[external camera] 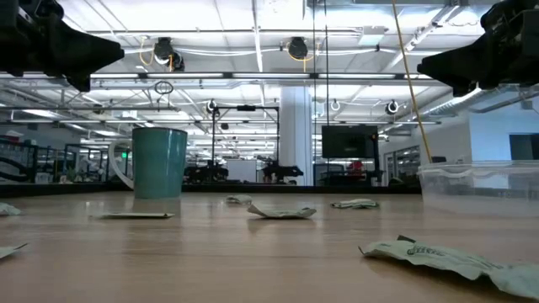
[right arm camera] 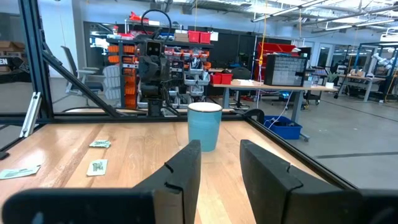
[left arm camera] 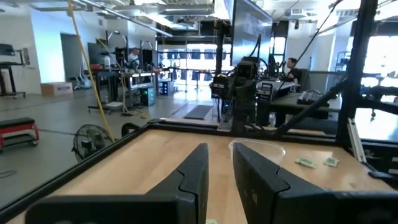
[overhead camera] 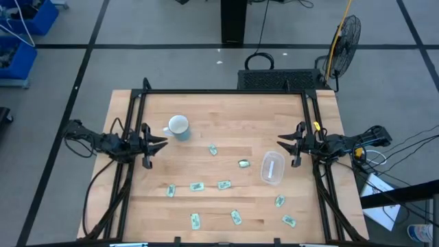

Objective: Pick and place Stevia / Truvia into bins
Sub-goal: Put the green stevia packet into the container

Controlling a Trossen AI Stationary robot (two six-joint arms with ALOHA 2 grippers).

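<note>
Several small pale green and white sweetener packets lie flat on the wooden table, among them one near the middle (overhead camera: pixel 213 149), one beside the tub (overhead camera: pixel 243 163), and a row nearer the front (overhead camera: pixel 197 186). The clear plastic tub (overhead camera: pixel 272 168) stands at the right, and also shows in the low view (external camera: pixel 480 179). My left gripper (overhead camera: pixel 161 143) hovers at the table's left side, open and empty (left arm camera: pixel 219 152). My right gripper (overhead camera: pixel 281 143) hovers at the right side, open and empty (right arm camera: pixel 221 149), just beyond the tub.
A teal mug (overhead camera: pixel 178 127) with a handle stands at the far left, close to my left gripper; it shows in the right wrist view (right arm camera: pixel 204 124). A black frame (overhead camera: pixel 226 91) runs along the table's far and side edges. A fan (overhead camera: pixel 346 34) stands beyond the table.
</note>
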